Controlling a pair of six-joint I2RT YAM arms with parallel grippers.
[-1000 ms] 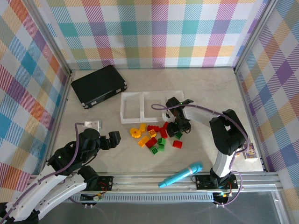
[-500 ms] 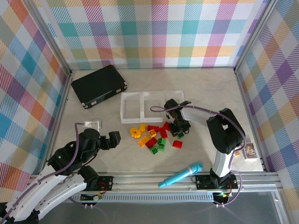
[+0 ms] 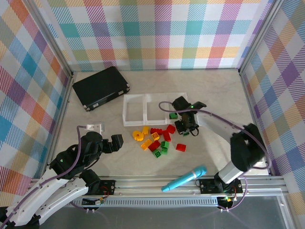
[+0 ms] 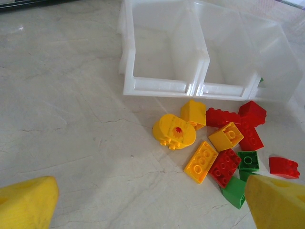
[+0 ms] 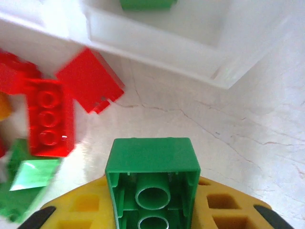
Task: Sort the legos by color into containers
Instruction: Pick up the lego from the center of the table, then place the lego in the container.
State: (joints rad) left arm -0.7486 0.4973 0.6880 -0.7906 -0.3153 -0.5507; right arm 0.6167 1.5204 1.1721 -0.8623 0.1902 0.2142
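teal toy (image 3: 184,178): it lies nearest us on the tabletop (image 3: 95,164), well apart from the work, and we leave it alone.
left hand (image 3: 113,141): released, fingers spread wide and holding nothing, it hovers near the left side of the pile. we would keep it parked there so it does not cross the carry.
legos (image 3: 156,140): red, green and yellow-orange bricks lie loose in a cluster just in front of the trays. we touch none of them during this carry.
right hand (image 3: 186,126): it is clenched on a green brick (image 5: 152,164). the brick sits square between the yellow fingers (image 5: 83,205), with its underside tubes toward the wrist camera. the grip looks centred, so we judge no regrasp is needed.
step in hand: as we read it, carrying this brick to the right tray.
containers (image 3: 125,110): three clear trays stand in a row past the pile. the right tray (image 3: 177,94) already holds a green piece (image 5: 145,4), so that is our target.
doing it well: we lift enough to clear the near rim and travel forward over the wall. we stop above bare tray floor, lower, then let go. we keep off the red bricks (image 5: 47,119) just beside.
black case (image 3: 101,88): farthest away at the left, no part of this step.
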